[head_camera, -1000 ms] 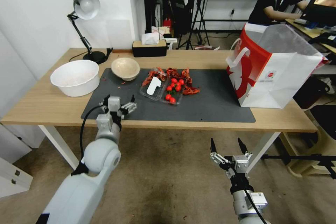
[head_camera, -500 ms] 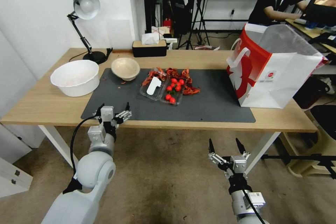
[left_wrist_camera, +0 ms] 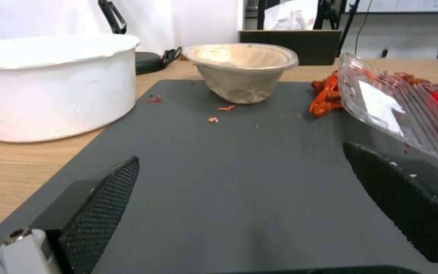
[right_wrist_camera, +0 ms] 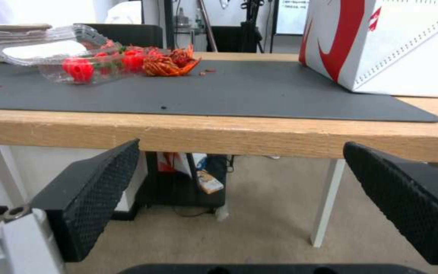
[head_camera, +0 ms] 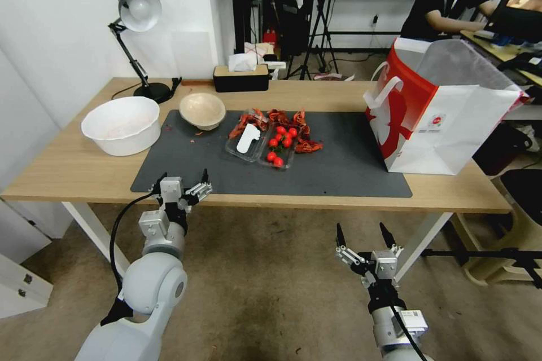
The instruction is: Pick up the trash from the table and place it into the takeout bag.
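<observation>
- Light-wood table (head_camera: 73, 172) runs across the head view, its dark grey mat (head_camera: 344, 172) covering the middle; cluttered room behind.
- Trash left on the mat: beige bowl (head_camera: 202, 110) at about 11 o'clock from the mat's centre, a clear plastic tray (head_camera: 248, 141) with a white label, red cherry tomatoes (head_camera: 280, 144) in it, and red-orange crayfish shells (head_camera: 307, 145) just beside it.
- Takeout bag (head_camera: 446, 115) stands upright at 3 o'clock on the table, mouth open; what lies inside it I cannot tell.
- Judging by this, nothing visible is bagged yet: bowl, tray and shells all remain.
- Left gripper (head_camera: 180, 180) hovers at the table's near edge, at 7 o'clock from the bowl, jaws apart and empty; its wrist view faces the bowl across bare mat.
- Right gripper (head_camera: 361, 237) hovers at tabletop height off the near edge at 6 o'clock, well apart from the bag, jaws apart and empty.
- Nearby: white basin (head_camera: 120, 124) at 9 o'clock of the bowl, desk lamp (head_camera: 135, 11) and tissue box (head_camera: 241, 76) at the far edge.
- Small crumbs (left_wrist_camera: 213, 119) dot the mat before the bowl; nothing blocks the left gripper's path, though the basin sits close beside.
</observation>
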Controlling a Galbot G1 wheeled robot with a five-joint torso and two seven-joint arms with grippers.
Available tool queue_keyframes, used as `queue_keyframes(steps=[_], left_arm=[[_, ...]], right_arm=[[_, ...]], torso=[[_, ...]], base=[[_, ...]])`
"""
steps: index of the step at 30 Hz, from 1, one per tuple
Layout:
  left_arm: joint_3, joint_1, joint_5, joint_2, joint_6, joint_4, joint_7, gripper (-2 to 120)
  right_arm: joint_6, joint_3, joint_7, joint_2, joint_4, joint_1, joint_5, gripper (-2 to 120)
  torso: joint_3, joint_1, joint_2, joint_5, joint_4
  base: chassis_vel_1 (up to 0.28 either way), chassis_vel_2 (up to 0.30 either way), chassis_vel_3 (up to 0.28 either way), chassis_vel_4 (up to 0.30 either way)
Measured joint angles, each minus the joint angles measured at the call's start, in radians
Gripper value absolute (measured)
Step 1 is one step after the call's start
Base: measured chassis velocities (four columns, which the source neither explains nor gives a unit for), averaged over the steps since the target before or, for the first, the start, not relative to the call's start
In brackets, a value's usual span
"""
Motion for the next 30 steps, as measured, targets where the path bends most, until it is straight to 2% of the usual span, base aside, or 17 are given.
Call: queue_keyframes(steps=[8,10,11,13,14,17,18,21,22,23,25,30], left_arm=[[-0.007,-0.053,-0.061,0.002,-0.003,0.032,-0.005,100],[-0.004,-0.107,-0.184,0.010,-0.027,0.067,-0.005,100],[-0.004,-0.107,-0.184,0.010,-0.027,0.067,-0.005,100],[0.008,-0.156,-0.286,0.010,-0.041,0.100,-0.018,100],[0.008,-0.156,-0.286,0.010,-0.041,0.100,-0.018,100],[0.023,-0.258,-0.450,0.010,-0.040,0.151,-0.043,100],[0.023,-0.258,-0.450,0.010,-0.040,0.151,-0.043,100],[0.026,-0.352,-0.629,0.012,-0.018,0.191,-0.095,100],[0.026,-0.352,-0.629,0.012,-0.018,0.191,-0.095,100],[0.026,-0.387,-0.707,0.013,-0.006,0.204,-0.120,100],[0.026,-0.435,-0.793,0.011,0.007,0.227,-0.152,100],[0.032,-0.505,-0.867,0.005,0.020,0.284,-0.180,100]], right_arm=[[0.000,0.001,0.000,0.000,-0.005,0.004,0.000,100],[-0.002,0.001,0.000,0.000,-0.009,0.007,0.000,100],[-0.002,0.001,0.000,0.000,-0.009,0.007,0.000,100],[-0.002,0.001,0.000,0.001,-0.011,0.008,0.000,100],[-0.002,0.001,0.000,0.001,-0.011,0.008,0.000,100],[-0.002,0.005,0.000,0.002,-0.010,0.006,0.000,100],[-0.002,0.005,0.000,0.002,-0.010,0.006,0.000,100],[-0.002,0.009,0.001,0.002,-0.009,0.001,-0.001,100],[-0.002,0.009,0.001,0.002,-0.009,0.001,-0.001,100],[-0.002,0.010,0.002,0.002,-0.009,0.000,-0.001,100],[-0.002,0.012,0.003,0.002,-0.009,-0.001,0.000,100],[-0.002,0.014,0.004,0.002,-0.009,0.001,0.000,100]], torso=[[0.000,0.000,0.000,-0.0001,0.0000],[0.000,0.000,0.000,0.0000,0.0000],[0.000,0.000,0.000,0.0000,0.0000],[0.000,0.000,0.000,-0.0002,0.0000],[0.000,0.000,0.000,-0.0002,0.0000],[0.000,0.000,0.000,0.0000,0.0000],[0.000,0.000,0.000,0.0000,0.0000],[0.000,0.000,0.000,-0.0002,0.0000],[0.000,0.000,0.000,-0.0002,0.0000],[0.000,0.000,0.000,0.0000,0.0000],[0.000,0.000,0.000,0.0001,-0.0002],[0.000,0.000,0.000,0.0000,0.0001]], base=[[0.000,0.000,0.000,0.000],[0.000,0.000,0.000,0.000],[0.000,0.000,0.000,0.000],[0.000,0.000,0.000,0.000],[0.000,0.000,0.000,0.000],[0.000,0.000,0.000,0.000],[0.000,0.000,0.000,0.000],[0.000,0.000,0.000,0.000],[0.000,0.000,0.000,0.000],[0.000,0.000,0.000,0.000],[0.000,0.000,0.000,0.000],[0.000,0.000,0.000,0.000]])
